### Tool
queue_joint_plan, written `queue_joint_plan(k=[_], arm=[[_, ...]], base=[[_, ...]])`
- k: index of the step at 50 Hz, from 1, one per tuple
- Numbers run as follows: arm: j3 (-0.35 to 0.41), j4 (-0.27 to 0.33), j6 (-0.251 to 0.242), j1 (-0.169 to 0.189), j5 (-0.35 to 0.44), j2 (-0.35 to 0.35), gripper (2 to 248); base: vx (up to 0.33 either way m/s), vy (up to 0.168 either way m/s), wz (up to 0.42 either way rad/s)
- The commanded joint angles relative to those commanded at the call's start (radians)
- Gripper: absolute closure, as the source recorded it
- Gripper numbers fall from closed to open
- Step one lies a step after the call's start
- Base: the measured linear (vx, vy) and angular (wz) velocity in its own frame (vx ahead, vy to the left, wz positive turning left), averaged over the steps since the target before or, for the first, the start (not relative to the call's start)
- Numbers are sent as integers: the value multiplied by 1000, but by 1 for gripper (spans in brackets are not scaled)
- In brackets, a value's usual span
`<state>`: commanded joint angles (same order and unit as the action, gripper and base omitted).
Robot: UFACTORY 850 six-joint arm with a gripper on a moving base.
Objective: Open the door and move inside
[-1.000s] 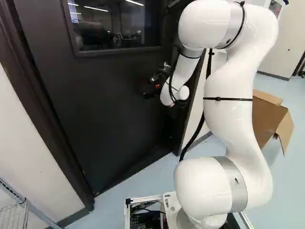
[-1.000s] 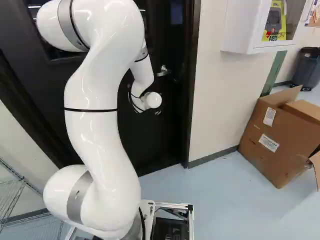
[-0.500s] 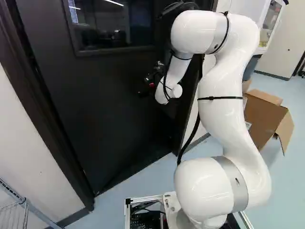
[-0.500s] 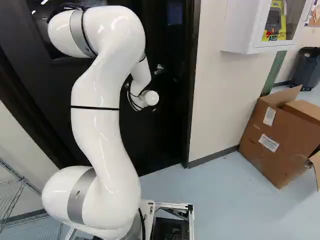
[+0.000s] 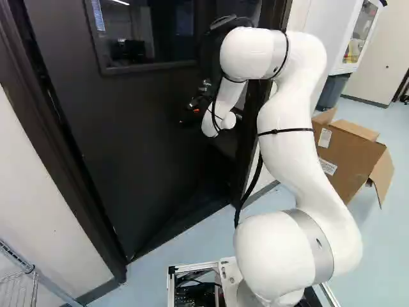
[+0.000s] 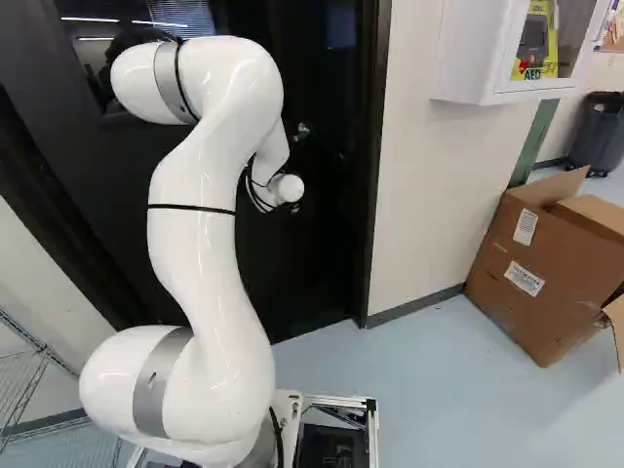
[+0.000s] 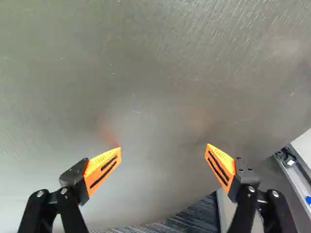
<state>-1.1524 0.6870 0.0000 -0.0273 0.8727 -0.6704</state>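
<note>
Arm point(image 5: 291, 147) has leaned forward, door point(image 5: 134, 141) swinging inward, claw point(image 5: 188, 116) spread.

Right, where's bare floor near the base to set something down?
Bare floor runs between the base frame and the cardboard box, up to the baseboard. Crowded at the left base view's lower left: wire rack by the wall.

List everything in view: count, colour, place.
Door: 1, black, ahead
Window: 1, dark, in door
Handle: 1, silver, on door
Frame: 1, black, around door
Box: 1, brown, on floor
Floor: 1, pale blue, below box
Cabinet: 1, white, above box
Case: 1, yellow, in cabinet
Bin: 1, dark grey, beyond box
Rack: 1, grey, lower left of left base view
Arm: 1, white, reaching toward door
Jaws: 1 pair, black, open, facing door
Pads: 2, orange, on jaws
Base: 1, silver, under arm
</note>
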Motion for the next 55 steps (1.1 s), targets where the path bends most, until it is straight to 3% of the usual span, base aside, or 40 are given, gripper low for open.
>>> queue_joint_plan(k=[22,55], arm=[[-102,0,0,-32,0,-71,3],[-94,0,0,-33,0,-66,3]], base=[[0,0,0],[0,0,0]])
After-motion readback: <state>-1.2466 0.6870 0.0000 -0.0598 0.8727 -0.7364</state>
